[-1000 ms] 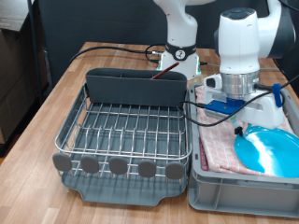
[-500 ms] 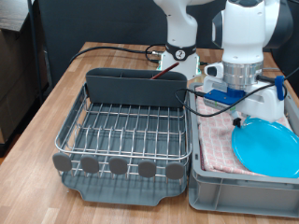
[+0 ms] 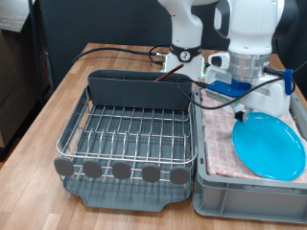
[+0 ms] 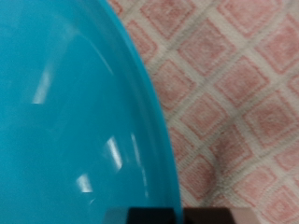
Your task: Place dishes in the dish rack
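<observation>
We see the plate (image 3: 269, 146) tilted up on edge above the crate (image 3: 216, 196), on the right of the exterior view. Its blue face is turned toward the camera, with the top rim just under the gripper (image 3: 244, 114). It reads as an oval with the long axis running from upper left to lower right.

The fingers show below the arm's wrist and the blue block, so we can tell that the gripper is clamped on the rim.

In the wrist view the plate (image 4: 75, 112) fills most of the frame and is cut off at the edges. The pink checked cloth (image 4: 234, 103) lies beyond its curved rim, and a dark strip at the frame's lower edge is too small to make out.

The rack (image 3: 129, 134) sits on the bench (image 3: 58, 96), just left of the crate, with its wire grid open. The black cable (image 3: 115, 50) trails over the tall far compartment.

We cannot find the cup or spoon.
</observation>
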